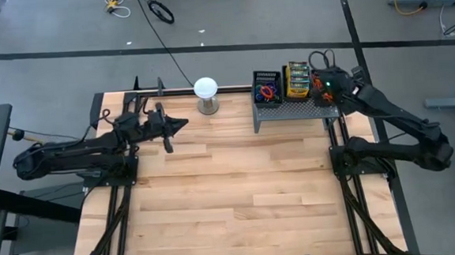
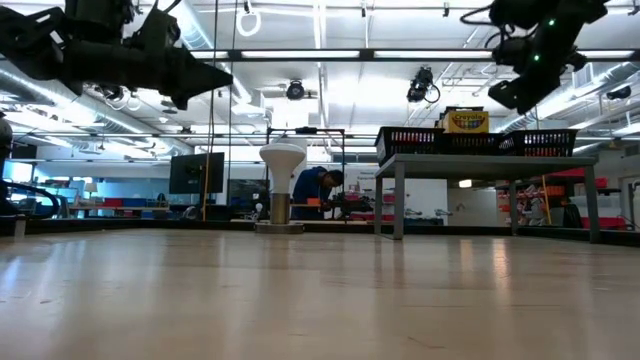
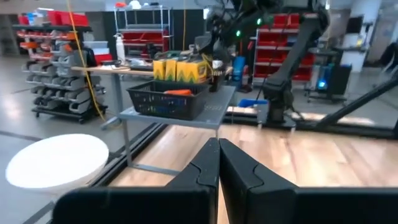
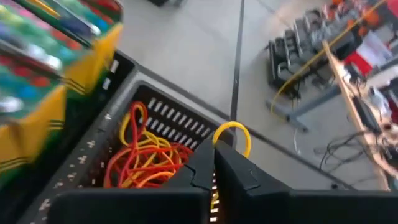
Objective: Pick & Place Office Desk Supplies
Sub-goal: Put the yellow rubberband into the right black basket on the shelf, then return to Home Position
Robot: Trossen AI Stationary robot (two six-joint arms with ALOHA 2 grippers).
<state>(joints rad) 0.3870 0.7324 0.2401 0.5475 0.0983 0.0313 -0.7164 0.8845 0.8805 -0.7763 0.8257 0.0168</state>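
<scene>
Grey perforated riser [image 1: 294,110] at the tabletop's far right edge carries 3 black mesh bins [image 1: 267,88] and crayon boxes [image 1: 297,78]. Right gripper [image 4: 214,155] pinches a yellow rubber band [image 4: 233,129] over the rightmost bin. Left gripper [image 1: 181,124], fingers pressed together, hovers left.

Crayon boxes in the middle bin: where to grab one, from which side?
Grip a crayon box by its top end, coming straight down. The boxes stand upright, tops above the middle bin rim, and mesh walls block the sides. The right hand hangs nearest, over the neighbouring bin.
</scene>
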